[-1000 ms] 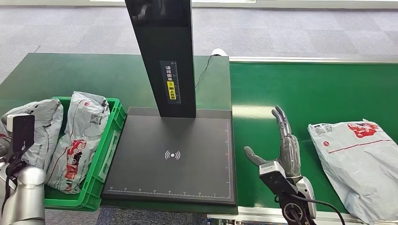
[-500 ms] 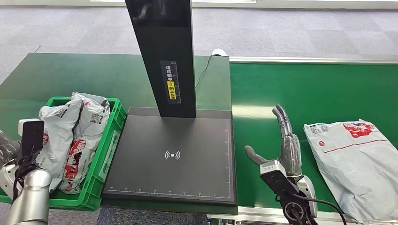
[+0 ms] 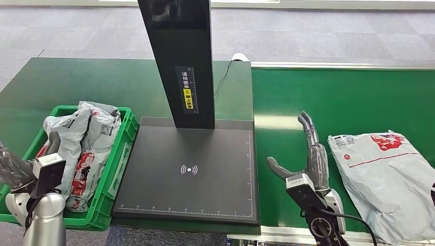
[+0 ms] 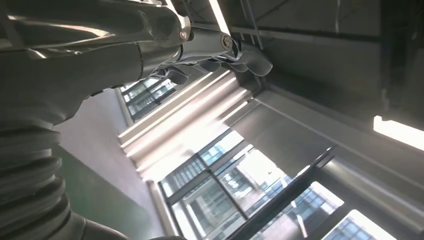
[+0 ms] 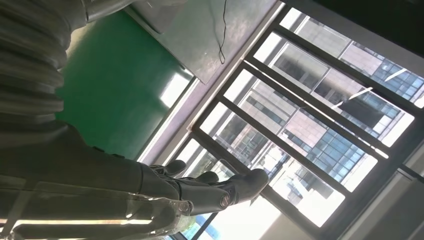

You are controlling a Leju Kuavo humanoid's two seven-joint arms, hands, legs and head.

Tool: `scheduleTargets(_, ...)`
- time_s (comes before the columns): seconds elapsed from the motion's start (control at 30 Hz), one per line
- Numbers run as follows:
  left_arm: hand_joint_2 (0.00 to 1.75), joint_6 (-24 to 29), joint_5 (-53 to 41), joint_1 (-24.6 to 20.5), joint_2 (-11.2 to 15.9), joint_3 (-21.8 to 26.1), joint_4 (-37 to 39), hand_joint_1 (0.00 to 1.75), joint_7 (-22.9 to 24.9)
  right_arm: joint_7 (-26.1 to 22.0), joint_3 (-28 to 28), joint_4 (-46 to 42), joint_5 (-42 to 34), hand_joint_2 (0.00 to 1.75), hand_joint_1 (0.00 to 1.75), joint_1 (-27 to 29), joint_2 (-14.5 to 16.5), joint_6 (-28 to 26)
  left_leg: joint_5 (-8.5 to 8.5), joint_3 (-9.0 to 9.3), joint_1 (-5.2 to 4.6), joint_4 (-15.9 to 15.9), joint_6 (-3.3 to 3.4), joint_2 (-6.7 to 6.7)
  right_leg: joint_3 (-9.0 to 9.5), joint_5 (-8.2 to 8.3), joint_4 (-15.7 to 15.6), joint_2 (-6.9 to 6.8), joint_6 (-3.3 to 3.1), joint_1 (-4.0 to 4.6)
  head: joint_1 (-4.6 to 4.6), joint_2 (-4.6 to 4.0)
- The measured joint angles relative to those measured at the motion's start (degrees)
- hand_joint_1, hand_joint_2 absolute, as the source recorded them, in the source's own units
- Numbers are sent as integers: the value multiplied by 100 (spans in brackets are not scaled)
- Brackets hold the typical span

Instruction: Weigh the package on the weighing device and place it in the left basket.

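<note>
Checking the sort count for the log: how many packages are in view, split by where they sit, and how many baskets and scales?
Packages in the green basket: 2 (left package, right package)
Packages on the conveyor belt: 1 (belt package)
Packages on the weighing device: 0
Baskets: 1
Weighing devices: 1
Total packages: 3; total items: 5

The head view is taken from high up, looking forward and down over the scale [image 3: 187,171] and green belt [image 3: 338,97]. Both wrist views are tilted upward, close behind the hands, toward windows [image 5: 320,130] and ceiling [image 4: 320,65].
</note>
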Motion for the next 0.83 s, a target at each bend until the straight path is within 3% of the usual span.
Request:
scheduleTargets(0.17,175,0,-578,463,-617,-379,-1512,0,-47,-39,75,104,-63,175,0,-70,-22,-17,-2,1,1,0,1,1,0,0,-1,0,0,1,1,0)
scheduleTargets(0.33,175,-2,-588,684,-986,-584,-2582,0,-49,-48,131,148,-55,175,0,-75,-24,-22,-2,0,3,-1,1,-3,0,0,-1,-1,-1,3,0,0)
scheduleTargets(0.7,175,-2,-576,819,-1209,-678,-3278,0,-49,-48,147,178,-48,175,0,-81,-25,-22,-1,3,3,-1,0,-4,6,0,0,-1,0,3,1,0)
scheduleTargets(0.83,175,-2,-130,873,-1186,-777,-3302,0,-49,-48,150,179,-54,175,0,-83,-30,-19,-1,4,3,-1,0,-4,3,0,0,-1,0,3,-1,0)
